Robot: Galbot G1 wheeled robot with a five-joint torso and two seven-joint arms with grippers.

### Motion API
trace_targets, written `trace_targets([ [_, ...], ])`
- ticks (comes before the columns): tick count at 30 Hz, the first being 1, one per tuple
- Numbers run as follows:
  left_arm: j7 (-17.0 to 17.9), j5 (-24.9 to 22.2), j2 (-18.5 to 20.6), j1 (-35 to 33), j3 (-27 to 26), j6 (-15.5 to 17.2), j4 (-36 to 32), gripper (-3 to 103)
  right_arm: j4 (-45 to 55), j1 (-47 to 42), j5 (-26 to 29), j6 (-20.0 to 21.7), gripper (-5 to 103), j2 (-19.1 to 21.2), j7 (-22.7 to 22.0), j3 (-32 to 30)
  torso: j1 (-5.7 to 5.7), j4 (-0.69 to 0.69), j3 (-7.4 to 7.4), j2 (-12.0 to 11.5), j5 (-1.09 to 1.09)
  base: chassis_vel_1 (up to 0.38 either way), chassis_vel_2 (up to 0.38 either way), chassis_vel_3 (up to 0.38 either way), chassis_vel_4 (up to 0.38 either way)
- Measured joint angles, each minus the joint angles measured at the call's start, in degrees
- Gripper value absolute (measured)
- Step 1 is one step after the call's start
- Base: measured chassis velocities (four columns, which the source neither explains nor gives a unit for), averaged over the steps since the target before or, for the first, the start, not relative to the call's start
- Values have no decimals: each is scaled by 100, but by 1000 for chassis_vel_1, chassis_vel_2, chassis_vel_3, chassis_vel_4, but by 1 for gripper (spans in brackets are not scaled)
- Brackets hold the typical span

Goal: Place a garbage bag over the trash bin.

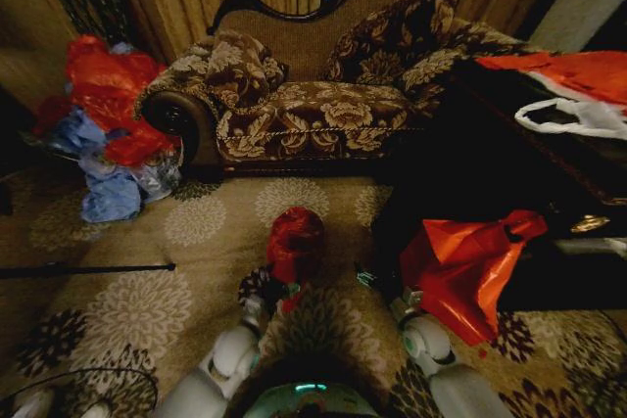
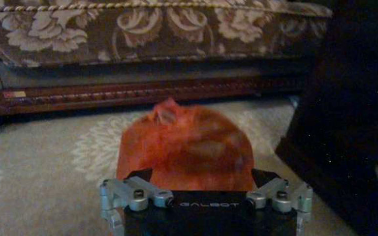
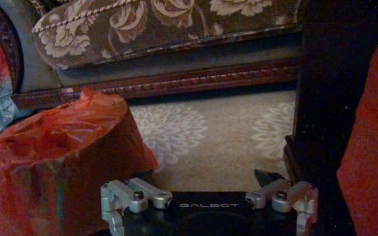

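Floral carpet (image 1: 196, 222) in front of patterned sofa (image 1: 323, 105). Garbage bag (image 1: 295, 242) draped over trash bin on carpet, bin itself hidden under bag. Left hand (image 1: 269, 293) just beside bag's base, right hand (image 1: 392, 286) near larger orange-red bag (image 1: 465, 266). Both hands fully open, nothing visibly held.
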State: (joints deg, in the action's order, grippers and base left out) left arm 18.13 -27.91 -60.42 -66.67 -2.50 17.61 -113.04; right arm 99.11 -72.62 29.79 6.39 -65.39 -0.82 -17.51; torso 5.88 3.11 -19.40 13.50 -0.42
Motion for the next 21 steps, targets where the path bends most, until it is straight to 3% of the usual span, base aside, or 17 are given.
trace_targets([
  [3, 455, -805, -8, 943, 353, 548, 54, 100, -3, -1, 21, 8, 100, 2, -12, -51, 1, 1, -1, 0, 1, 0, 0, 0, 0],
  [4, 455, -805, -8, 943, 353, 548, 54, 100, -3, -1, 21, 8, 100, 2, -12, -51, 1, 1, -1, 0, 1, 0, 0, 0, 0],
  [5, 653, -1063, -66, 1228, 452, 719, 132, 101, -16, -1, 22, 8, 100, -2, -17, -76, 0, 2, 0, 0, 2, 0, 0, 0, 0],
  [7, 1167, -1782, -306, 1959, 743, 996, 551, 94, -60, -8, 23, 8, 100, -15, -26, -133, 1, 0, -1, 0, -1, 0, 0, 0, 0],
  [12, 1562, -2125, -458, 2493, 950, 1257, 965, 87, -119, -8, 28, 1, 100, -23, -39, -182, 1, 1, -1, 0, 1, 0, 0, 0, 0],
  [14, 2018, -2611, -587, 2900, 1027, 1549, 1339, 79, -195, 12, 32, -11, 100, -32, -41, -232, 1, 1, -1, 0, 2, 0, 0, 0, 0],
  [15, 2018, -2611, -587, 2900, 1027, 1549, 1339, 79, -195, 12, 32, -11, 100, -32, -41, -232, 1, 1, -1, 0, 2, 0, 0, 0, 0],
  [16, 2094, -2721, -663, 3129, 1058, 1658, 1673, 71, -239, 28, 33, -22, 100, -39, -41, -255, 1, 0, -1, 0, 1, 0, 0, 0, 0],
  [18, 2105, -2746, -707, 3259, 1084, 1697, 1875, 71, -253, 34, 39, -24, 100, -45, -43, -262, 1, 0, -1, -1, 1, 0, 0, 0, 0],
  [21, 2148, -2829, -857, 3544, 1163, 1744, 2387, 63, -281, 60, 59, -25, 100, -50, -58, -272, 1, 0, -1, 0, 1, 0, 0, 0, 0],
])
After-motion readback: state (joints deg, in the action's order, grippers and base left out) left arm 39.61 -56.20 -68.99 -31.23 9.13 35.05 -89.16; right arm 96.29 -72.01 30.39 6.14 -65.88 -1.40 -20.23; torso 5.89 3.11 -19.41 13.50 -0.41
